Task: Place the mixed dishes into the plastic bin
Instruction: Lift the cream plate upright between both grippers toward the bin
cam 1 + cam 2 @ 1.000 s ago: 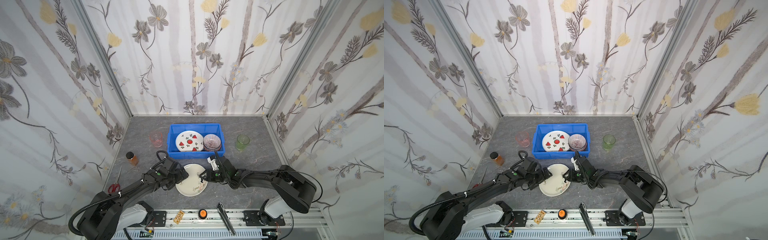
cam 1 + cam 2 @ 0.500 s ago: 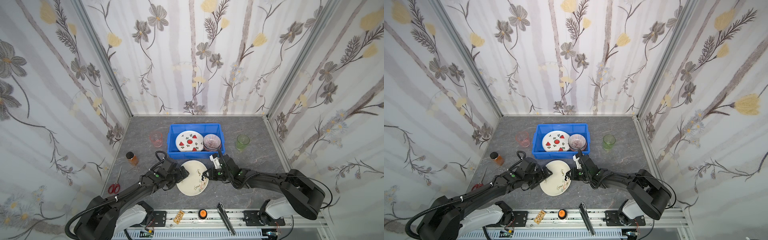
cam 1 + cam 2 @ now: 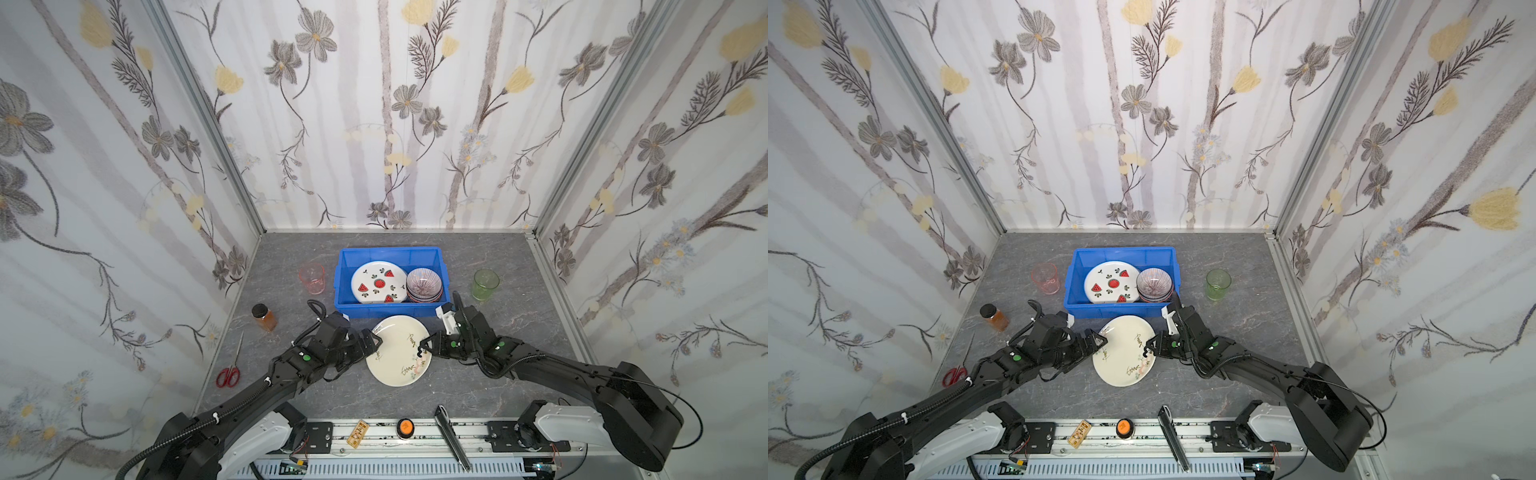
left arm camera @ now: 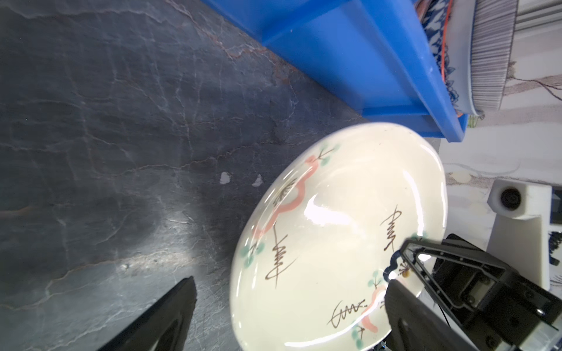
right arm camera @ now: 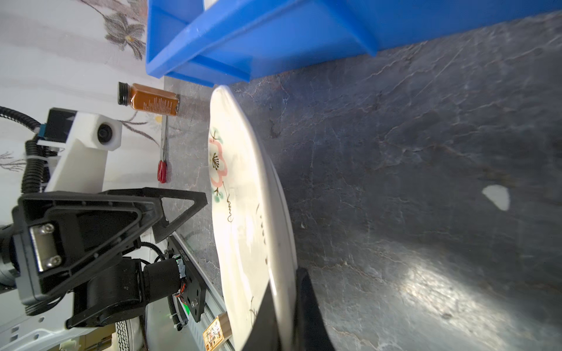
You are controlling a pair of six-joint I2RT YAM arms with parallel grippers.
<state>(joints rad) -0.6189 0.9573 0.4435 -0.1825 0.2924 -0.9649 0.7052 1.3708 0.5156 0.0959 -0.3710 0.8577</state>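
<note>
While the pink glass tumbler (image 3: 311,279) stands upright left of the blue plastic bin (image 3: 390,251), that bin holds a watermelon-patterned plate (image 3: 378,283) on its left and a stack of patterned bowls (image 3: 424,286), a striped one uppermost, on its right; the green glass tumbler (image 3: 485,284) stands right of the bin. Both arms reach low over the grey tabletop (image 3: 498,374) and meet in front of the bin. There the left gripper (image 3: 371,340) gapes wide at the left rim of the cream plate with drawings (image 3: 397,353); whether it touches is unclear. Opposite, the right gripper (image 3: 423,348) pinches that plate's right rim, holding it tilted just outside the bin's near wall.
</note>
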